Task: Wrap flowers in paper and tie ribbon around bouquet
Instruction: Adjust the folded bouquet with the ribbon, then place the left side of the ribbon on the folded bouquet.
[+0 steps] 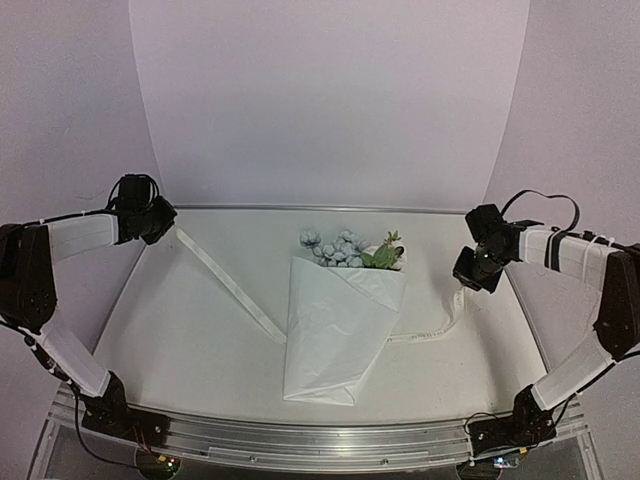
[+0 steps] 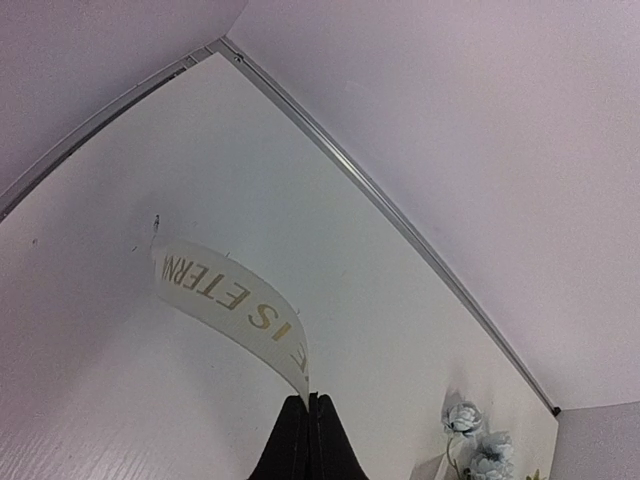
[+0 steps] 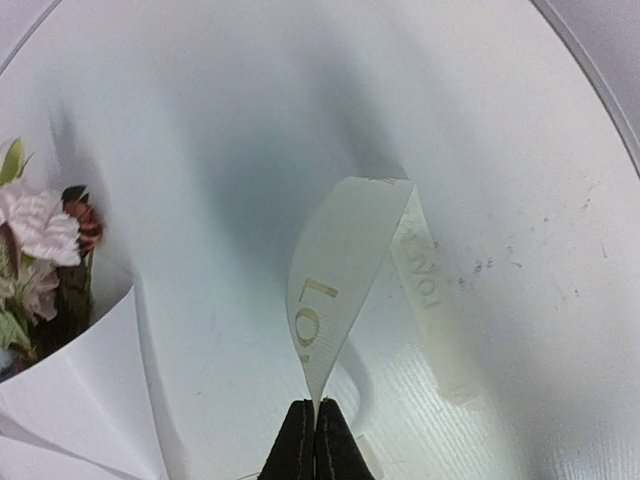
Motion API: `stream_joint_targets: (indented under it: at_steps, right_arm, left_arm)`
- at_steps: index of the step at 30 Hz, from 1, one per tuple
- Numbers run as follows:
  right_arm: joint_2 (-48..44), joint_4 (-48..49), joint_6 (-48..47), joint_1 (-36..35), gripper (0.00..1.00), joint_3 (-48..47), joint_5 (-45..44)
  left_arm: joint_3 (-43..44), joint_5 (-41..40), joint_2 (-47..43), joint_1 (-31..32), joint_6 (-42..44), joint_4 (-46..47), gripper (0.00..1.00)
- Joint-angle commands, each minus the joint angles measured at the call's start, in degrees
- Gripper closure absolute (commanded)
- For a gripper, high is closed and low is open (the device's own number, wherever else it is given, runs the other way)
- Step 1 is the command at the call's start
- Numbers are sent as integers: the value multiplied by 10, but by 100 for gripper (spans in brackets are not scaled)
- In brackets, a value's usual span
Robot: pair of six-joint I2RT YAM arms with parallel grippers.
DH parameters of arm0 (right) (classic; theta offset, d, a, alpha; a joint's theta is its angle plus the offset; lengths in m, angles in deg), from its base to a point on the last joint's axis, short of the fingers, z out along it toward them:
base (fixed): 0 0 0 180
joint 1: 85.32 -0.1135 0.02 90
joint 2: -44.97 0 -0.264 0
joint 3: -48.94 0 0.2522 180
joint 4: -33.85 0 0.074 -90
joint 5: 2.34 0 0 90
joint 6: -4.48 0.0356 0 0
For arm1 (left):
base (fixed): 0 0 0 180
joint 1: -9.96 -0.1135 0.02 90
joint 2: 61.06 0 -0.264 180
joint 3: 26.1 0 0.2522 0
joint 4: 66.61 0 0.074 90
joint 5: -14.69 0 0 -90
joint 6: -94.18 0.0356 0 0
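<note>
**A:** So, where is the ribbon (image 1: 232,288) sitting against each gripper?

**B:** The left gripper (image 1: 172,228) is hanging at the far left corner, pinching one end of it with its jaws closed. From there the band is slanting down toward the middle and disappearing at the left side of the bouquet (image 1: 335,330), then coming out again on its right. The right gripper (image 1: 466,284) is clamping the other end at the far right, where the ribbon is curling up off the worktop (image 1: 170,340) in a loose loop.

**A:** And the bouquet itself?

**B:** It is lying in the centre, between the two grippers and well apart from both. The narrow end of the paper (image 1: 320,370) cone is pointing toward the arm bases, and the flowers (image 1: 338,248) are poking out toward the back wall (image 1: 330,100).

**A:** How is the room looking?

**B:** Bare worktop is showing on both sides of the cone. The left gripper is hovering close to the far edge, where wall and worktop are meeting. The right one is sitting near the right edge.
</note>
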Motion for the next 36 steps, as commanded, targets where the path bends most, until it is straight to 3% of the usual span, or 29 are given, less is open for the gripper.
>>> stream_joint_targets:
  at_steps: [1, 11, 24, 36]
  right_arm:
    - [5, -18, -1, 45, 100, -9, -4]
    - [8, -18, 4, 117, 100, -2, 0]
    - [-6, -36, 0, 187, 100, -2, 6]
    - [-9, -53, -10, 219, 100, -6, 12]
  left_arm:
    - [5, -17, 19, -3, 0, -1, 100]
    - [-54, -2, 28, -2, -35, 6, 100]
    - [-13, -83, 52, -27, -47, -77, 100]
    - [12, -25, 88, -46, -44, -60, 100]
